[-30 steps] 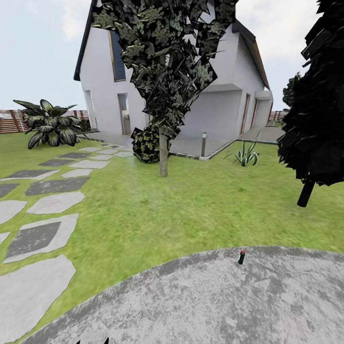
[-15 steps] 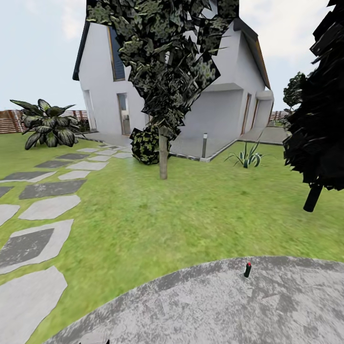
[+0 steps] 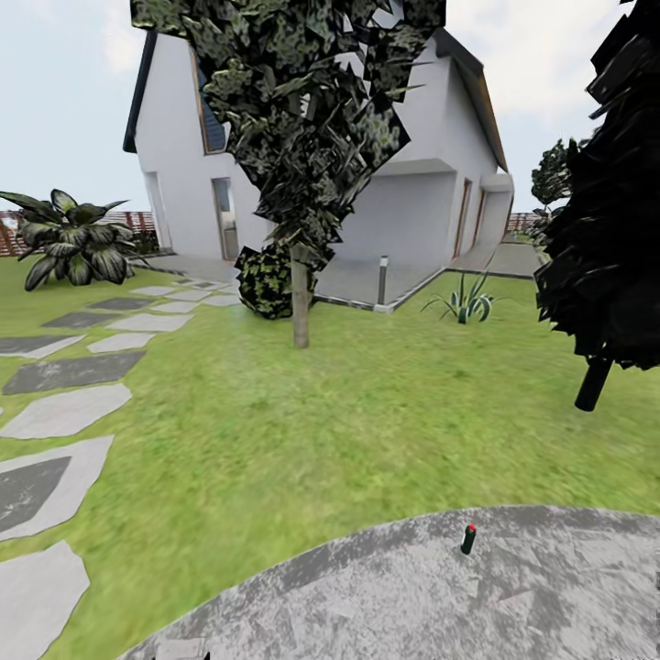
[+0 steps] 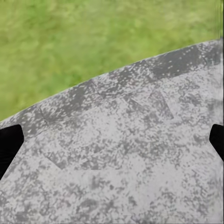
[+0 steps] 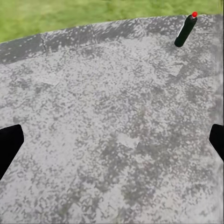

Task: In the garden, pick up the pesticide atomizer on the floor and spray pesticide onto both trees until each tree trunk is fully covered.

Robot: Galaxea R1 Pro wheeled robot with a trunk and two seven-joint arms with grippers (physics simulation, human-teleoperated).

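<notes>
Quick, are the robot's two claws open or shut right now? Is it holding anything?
Left gripper: open, holding nothing.
Right gripper: open, holding nothing.

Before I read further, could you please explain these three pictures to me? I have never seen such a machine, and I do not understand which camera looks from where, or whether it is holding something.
These are simulator renders from a wheeled robot with two arms. The large picture comes from a camera on its head, looking forward over a garden: a green lawn, stepping stones, a white house and dark-leaved trees.

The two smaller pictures come from cameras near the end of each arm, looking along the tool's two fingers. The black shapes at the sides are those fingers, spread wide with nothing between them. So the left tool and the right tool are both open and hold nothing.

Below them lies the grey speckled floor. On it stands the pesticide atomizer, a small dark bottle with a red top, also seen from the right arm. It is not yet picked up.
</notes>
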